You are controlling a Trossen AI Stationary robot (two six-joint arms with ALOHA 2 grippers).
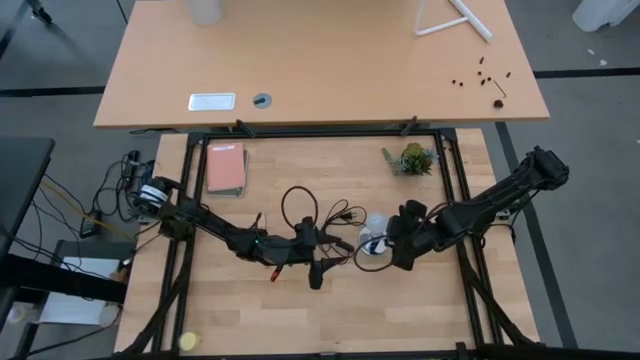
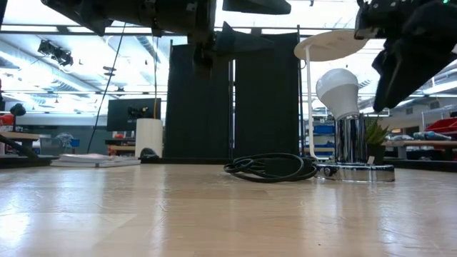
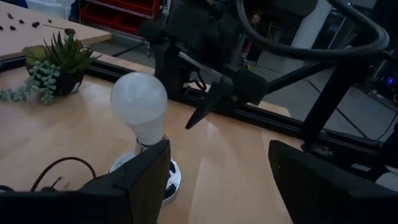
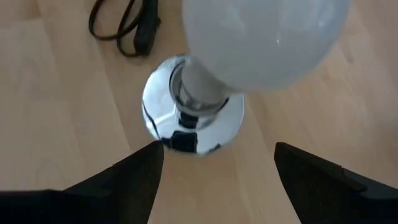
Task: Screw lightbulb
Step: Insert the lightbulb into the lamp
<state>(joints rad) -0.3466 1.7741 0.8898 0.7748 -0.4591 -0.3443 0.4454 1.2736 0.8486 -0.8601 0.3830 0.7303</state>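
Note:
The white lightbulb (image 2: 337, 87) leans to one side with its base in the shiny socket (image 2: 351, 139), which rises from the round silvery disc (image 2: 355, 172) on the wooden table. It also shows in the high view (image 1: 376, 227). My right gripper (image 4: 214, 180) is open, above the bulb and a little toward the table's right edge, looking down on the bulb (image 4: 261, 37) and the disc (image 4: 193, 118). My left gripper (image 3: 217, 180) is open, raised off the table to the left of the bulb (image 3: 139, 102), fingers pointing toward it. Neither touches it.
The black cord (image 2: 271, 168) lies coiled on the table left of the disc (image 1: 300, 205). A small potted plant (image 1: 412, 158) stands at the far right, a pink book (image 1: 226, 168) at the far left, and a yellow ball (image 1: 188, 341) at the near left corner.

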